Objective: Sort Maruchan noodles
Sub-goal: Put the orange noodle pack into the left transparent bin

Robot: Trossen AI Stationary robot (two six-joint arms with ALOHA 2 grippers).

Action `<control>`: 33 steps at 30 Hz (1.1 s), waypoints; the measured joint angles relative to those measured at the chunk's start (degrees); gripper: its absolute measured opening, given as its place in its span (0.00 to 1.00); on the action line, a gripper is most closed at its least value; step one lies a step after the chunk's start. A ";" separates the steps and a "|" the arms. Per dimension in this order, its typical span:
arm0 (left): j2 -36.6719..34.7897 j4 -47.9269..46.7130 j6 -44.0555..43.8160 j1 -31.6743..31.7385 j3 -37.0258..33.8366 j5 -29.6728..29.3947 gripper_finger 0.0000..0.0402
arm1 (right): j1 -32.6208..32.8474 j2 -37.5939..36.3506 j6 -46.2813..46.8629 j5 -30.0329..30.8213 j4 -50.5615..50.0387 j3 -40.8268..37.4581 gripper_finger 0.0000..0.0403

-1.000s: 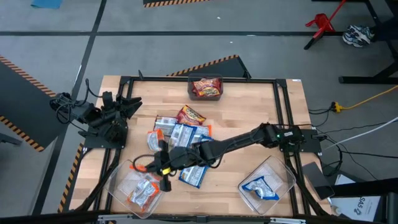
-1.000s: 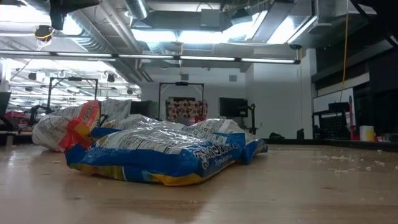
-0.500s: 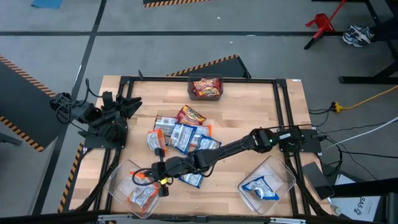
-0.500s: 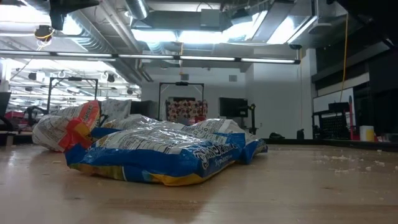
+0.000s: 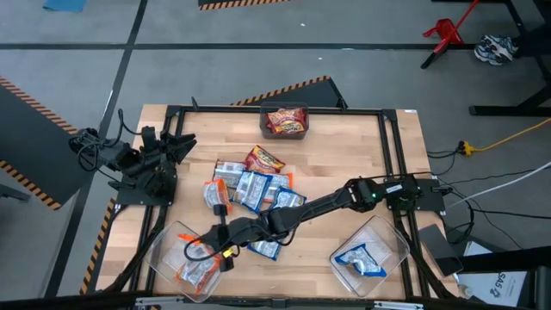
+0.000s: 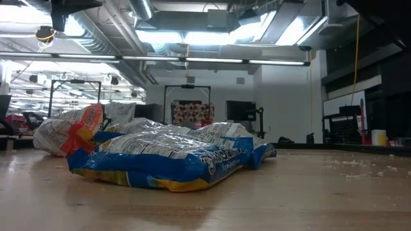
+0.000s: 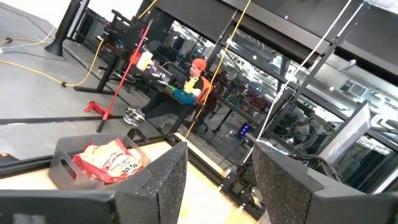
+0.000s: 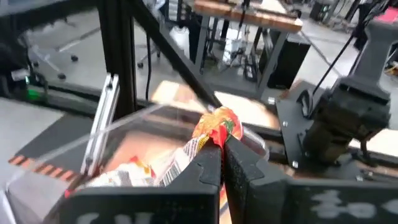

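Observation:
Blue-and-white and orange Maruchan packets [image 5: 250,185] lie flat in a heap at the table's middle, and the low view shows them close up [image 6: 167,157]. My right gripper [image 5: 207,249] reaches across to the near-left clear bin [image 5: 164,250], shut on an orange packet [image 8: 217,127] above it. Orange-and-silver packets [image 5: 198,269] lie in that bin. My left gripper [image 5: 176,146] waits at the table's far left, open [image 7: 214,180]. My right gripper pinches the orange packet by a crumpled edge [image 8: 216,140] between its two shut fingers [image 8: 209,167]. The packet is lifted clear and sticks out beyond the fingertips, over the near-left bin. Which edge it is and how many layers are caught does not show.
A clear bin at the near right [image 5: 387,237] holds a blue-and-white packet [image 5: 360,261]. A dark bin at the far edge [image 5: 284,108] holds red-orange packets. A black frame [image 5: 392,164] runs around the table. Bare wood lies between the heap and the near-right bin.
My right gripper has sunk lower, carrying the orange packet, and still hangs over the near-left bin. Most of the move came in the first half second. It has stayed shut.

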 joint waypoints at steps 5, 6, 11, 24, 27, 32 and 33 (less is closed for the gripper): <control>0.00 -0.08 0.00 0.00 -0.02 -0.02 0.44 | -0.01 1.94 -1.24 -3.18 0.69 0.02 0.00; 0.02 -0.13 0.00 0.00 -0.02 -0.01 0.44 | -0.01 2.26 -1.40 -3.92 0.24 0.02 0.00; 0.02 -0.13 0.00 0.00 -0.02 -0.04 0.44 | 0.39 3.33 -2.62 -7.63 -0.38 0.02 0.02; 0.02 -0.13 -0.07 0.00 -0.02 -0.39 0.44 | 1.14 3.33 -5.32 -17.95 -0.25 0.02 0.54; 0.02 -0.13 -1.33 0.00 -0.02 -0.39 0.44 | 1.10 2.89 -5.43 -13.22 -2.57 0.55 0.58; 0.02 -0.13 -2.66 0.00 -0.02 -0.36 0.44 | 0.31 -1.21 -5.88 1.91 -8.03 2.01 0.59; 0.02 -0.13 -2.75 0.00 -0.02 -0.35 0.44 | 0.06 -2.36 -6.63 4.74 -9.25 2.09 0.59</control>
